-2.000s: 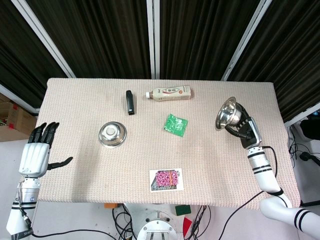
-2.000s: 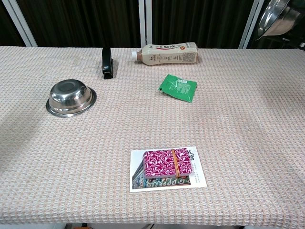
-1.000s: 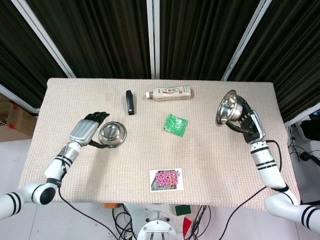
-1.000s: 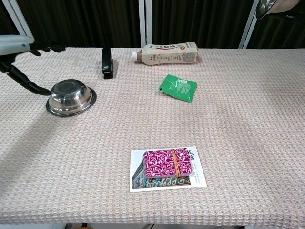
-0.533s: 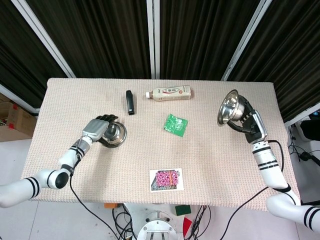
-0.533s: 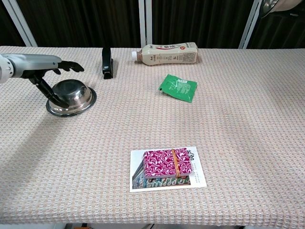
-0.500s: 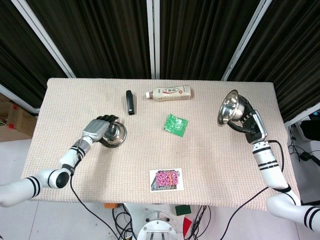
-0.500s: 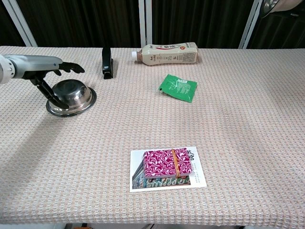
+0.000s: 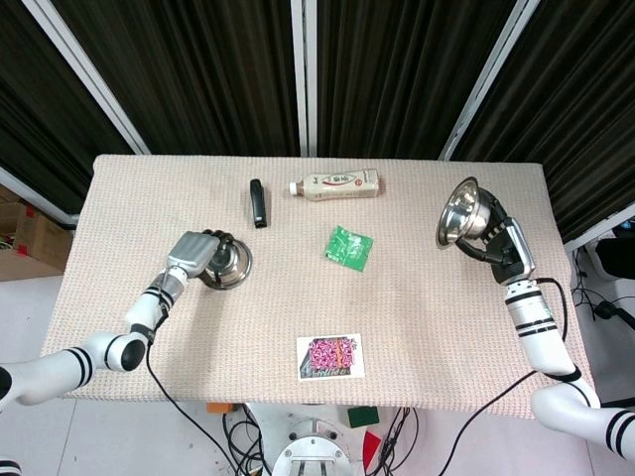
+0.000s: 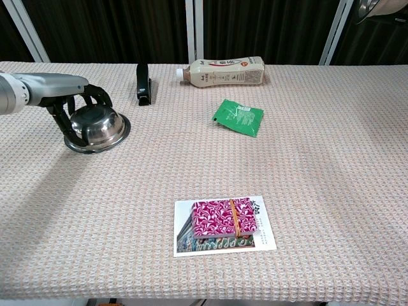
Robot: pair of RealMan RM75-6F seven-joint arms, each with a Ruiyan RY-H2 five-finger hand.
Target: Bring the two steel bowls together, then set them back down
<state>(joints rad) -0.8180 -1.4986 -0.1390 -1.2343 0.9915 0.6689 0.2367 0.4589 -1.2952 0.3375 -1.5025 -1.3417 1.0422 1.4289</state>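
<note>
Two bowls [image 10: 97,127] [image 9: 458,211] well apart, green packet [image 9: 349,246] lying between them

One steel bowl [image 10: 97,127] sits upside down on the table's left side, its rim on the cloth, my left hand [image 10: 71,102] curled around its dome. The other steel bowl [image 9: 458,213] is tilted on edge, raised at the right, gripped by my right hand [image 9: 499,249].
</note>
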